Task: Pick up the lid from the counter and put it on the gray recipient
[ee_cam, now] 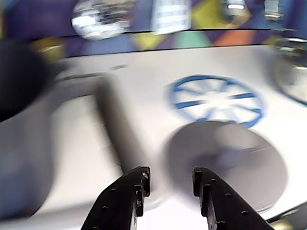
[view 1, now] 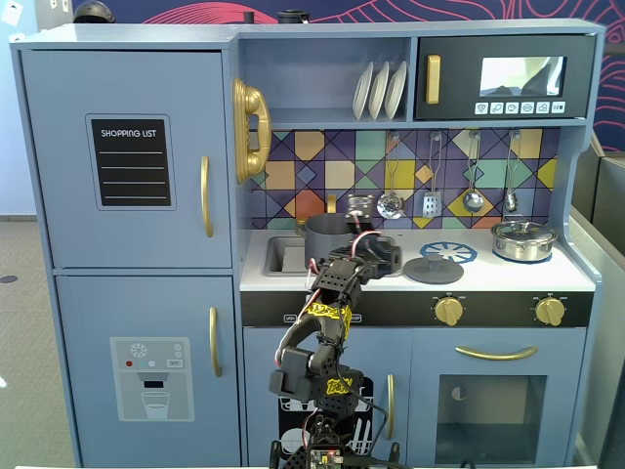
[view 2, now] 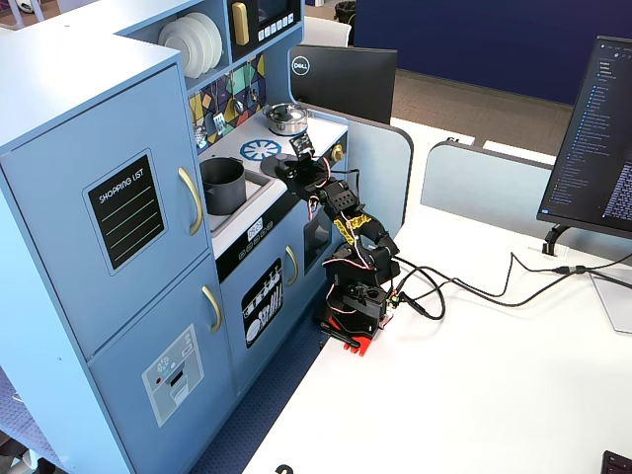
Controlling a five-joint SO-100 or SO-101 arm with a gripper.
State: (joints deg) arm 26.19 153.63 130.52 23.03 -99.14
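Two fingers of the gripper [ee_cam: 169, 184] apart, empty, near edge of the lid [ee_cam: 225, 163], lining up grasp; gray recipient [view 1: 329, 236] far left.

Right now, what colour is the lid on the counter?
Dark gray, matte; the lid shows best in a fixed view.

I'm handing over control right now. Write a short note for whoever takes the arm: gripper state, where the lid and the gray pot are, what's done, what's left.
Gripper: open, empty, hovering low over the white counter, its fingertips just short of the lid's near-left edge in the wrist view.
Flat round dark gray matte lid: lying on the counter in front of the blue burner print, not grasped.
Dark gray matte cylindrical pot: upright in the sink, left of the gripper in a fixed view, uncovered.
Done: approach only.
Left: close on the lid, lift it, carry it left, set it on the pot.
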